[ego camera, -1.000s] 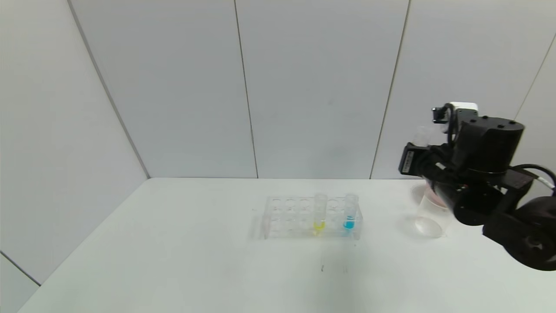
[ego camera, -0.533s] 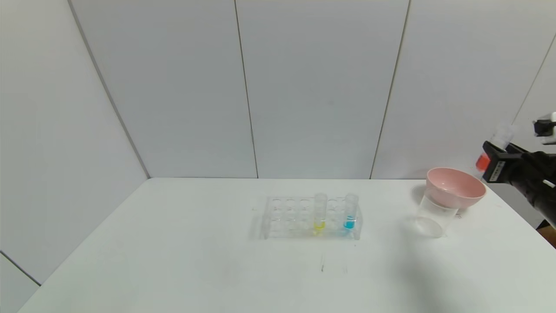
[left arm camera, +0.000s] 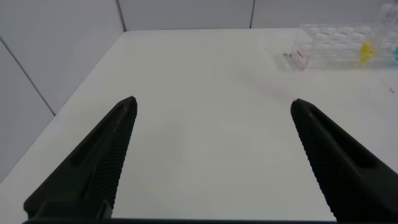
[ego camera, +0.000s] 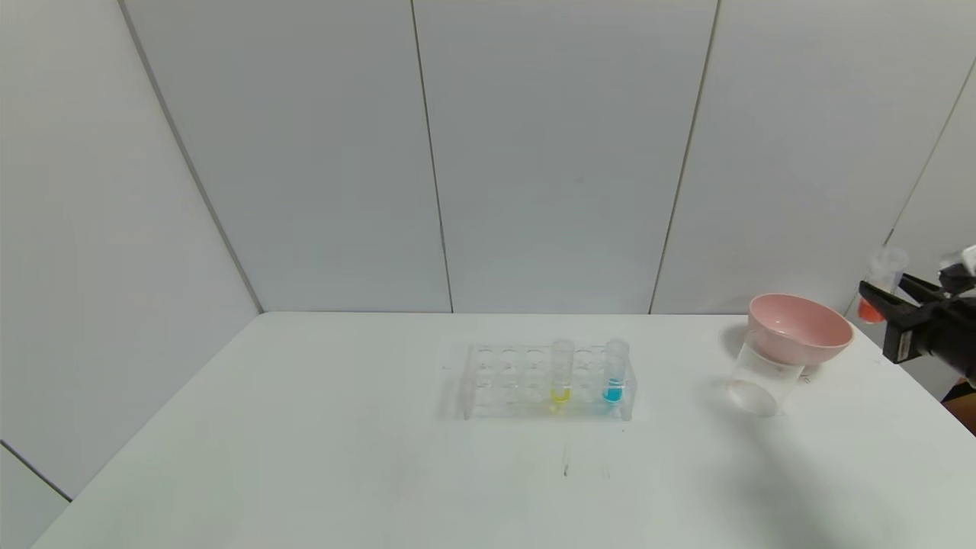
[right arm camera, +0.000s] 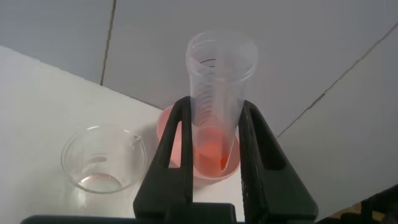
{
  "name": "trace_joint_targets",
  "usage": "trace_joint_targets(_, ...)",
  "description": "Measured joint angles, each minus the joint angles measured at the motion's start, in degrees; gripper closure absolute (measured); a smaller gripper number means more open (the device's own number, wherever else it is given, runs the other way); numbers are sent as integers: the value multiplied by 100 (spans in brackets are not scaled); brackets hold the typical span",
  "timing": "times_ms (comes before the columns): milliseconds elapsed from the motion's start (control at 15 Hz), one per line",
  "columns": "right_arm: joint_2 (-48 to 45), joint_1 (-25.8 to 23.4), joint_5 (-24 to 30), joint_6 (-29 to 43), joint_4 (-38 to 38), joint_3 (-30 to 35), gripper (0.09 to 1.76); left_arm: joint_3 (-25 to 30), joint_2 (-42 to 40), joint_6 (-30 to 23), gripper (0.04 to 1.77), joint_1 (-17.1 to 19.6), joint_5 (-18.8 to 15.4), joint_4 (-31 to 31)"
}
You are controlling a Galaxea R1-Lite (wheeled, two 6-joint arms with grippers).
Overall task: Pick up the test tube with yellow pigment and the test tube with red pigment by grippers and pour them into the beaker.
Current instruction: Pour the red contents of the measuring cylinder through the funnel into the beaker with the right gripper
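White table, grey walls. Right gripper clamps the red tube just beyond the bowl behind the beaker; tipped carelessly, it could spill outside. Yellow tube waits racked, well apart. Left gripper gapes empty.

Between black fingers: clear tube, red-orange liquid. Pink bowl. Clear beaker. Clear rack: yellow liquid, blue liquid. White table.
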Motion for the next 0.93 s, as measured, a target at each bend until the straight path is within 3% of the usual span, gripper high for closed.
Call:
trace_joint_targets(400,319,41,143,-1523,44,-193,135,0,0,0,5,0,0,0)
trace_joint_targets(933,926,-107,126,-2530,143,-645,135,0,0,0,5,0,0,0)
